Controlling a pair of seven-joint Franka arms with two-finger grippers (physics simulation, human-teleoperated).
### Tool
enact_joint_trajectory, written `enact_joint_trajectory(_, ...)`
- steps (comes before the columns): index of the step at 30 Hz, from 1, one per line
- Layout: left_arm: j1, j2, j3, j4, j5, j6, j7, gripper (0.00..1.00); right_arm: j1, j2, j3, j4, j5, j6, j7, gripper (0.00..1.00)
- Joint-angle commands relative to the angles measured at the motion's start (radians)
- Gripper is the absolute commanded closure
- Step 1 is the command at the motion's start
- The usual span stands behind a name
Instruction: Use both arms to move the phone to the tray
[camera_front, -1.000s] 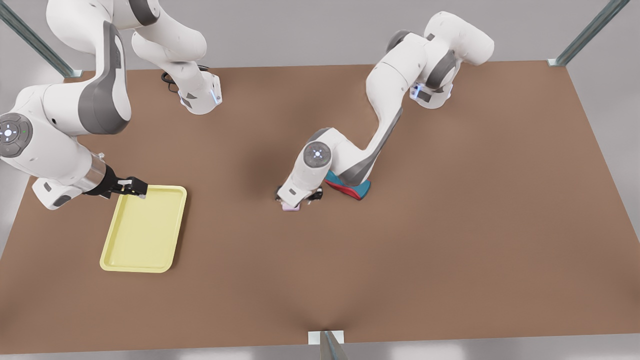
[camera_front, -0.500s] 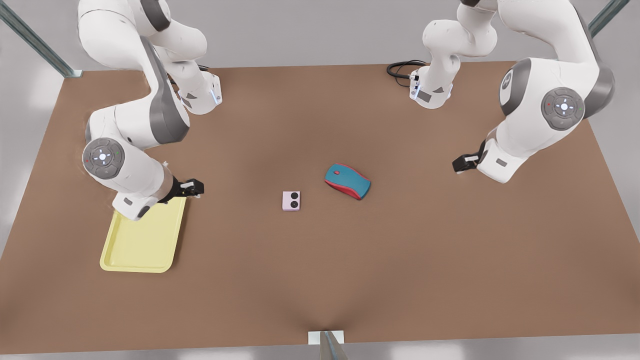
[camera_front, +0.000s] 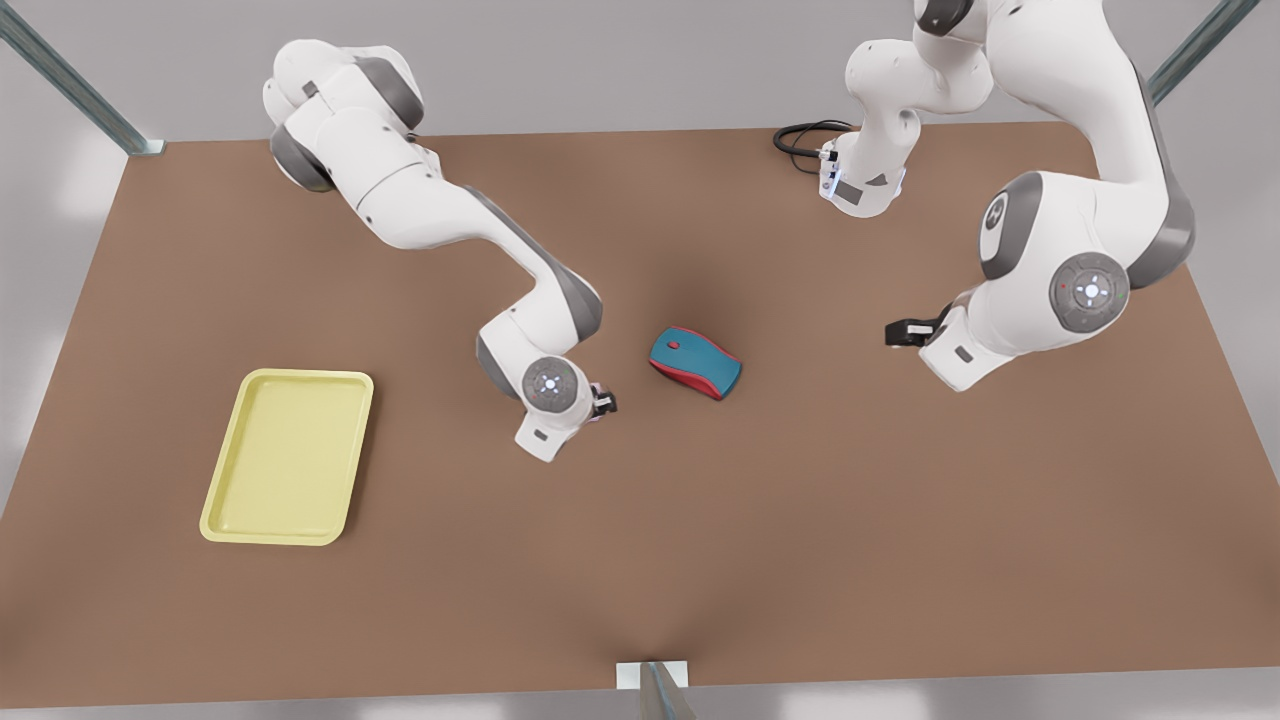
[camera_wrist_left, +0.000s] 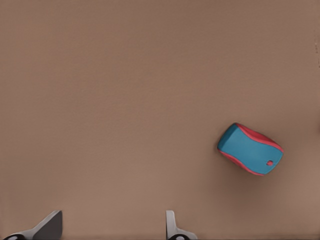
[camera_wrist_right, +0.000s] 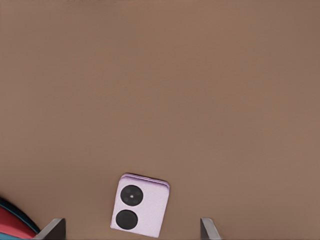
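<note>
Small, flat, pale pink folded phone (camera_wrist_right: 140, 205) lying mid-table, just beside teal and red computer mouse (camera_front: 696, 362). Probably light, rigid, slick; best pinched across its thin side edges. Right gripper (camera_front: 604, 403) poised above, fingers apart. Left gripper (camera_front: 903, 332) waiting nearer the table's edge at the front view's right, fingers apart. Pale yellow rectangular tray (camera_front: 285, 460) empty, near the opposite edge.

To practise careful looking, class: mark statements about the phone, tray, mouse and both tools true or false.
1. The phone lies flat on the table, lenses up, by the right tool. True.
2. The phone is in the tray. False: it lies on the table, apart from the tray.
3. The right tool is shut. False: its fingers stand wide open.
4. The left tool is open, well away from the mouse. True.
5. The mouse sits in the tray. False: it rests on the table.
</note>
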Motion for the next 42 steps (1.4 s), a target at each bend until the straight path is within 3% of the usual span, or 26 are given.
enact_joint_trajectory(1,0.000,0.021,0.000,0.000,0.001,0.033,0.166,0.00,0.014,0.016,0.000,-0.003,-0.004,0.111,0.513,0.00)
enact_joint_trajectory(10,0.000,0.035,-0.002,0.000,-0.003,0.047,0.177,0.00,-0.006,-0.050,0.005,-0.187,-0.015,0.126,0.460,0.00)
enact_joint_trajectory(20,0.000,0.042,-0.002,0.000,-0.009,0.047,0.176,0.00,0.002,-0.035,0.009,-0.337,-0.012,0.367,0.440,0.00)
enact_joint_trajectory(42,0.000,0.058,-0.002,0.000,-0.011,0.047,0.176,0.00,-0.001,-0.017,0.009,-0.389,-0.018,0.404,0.231,0.00)
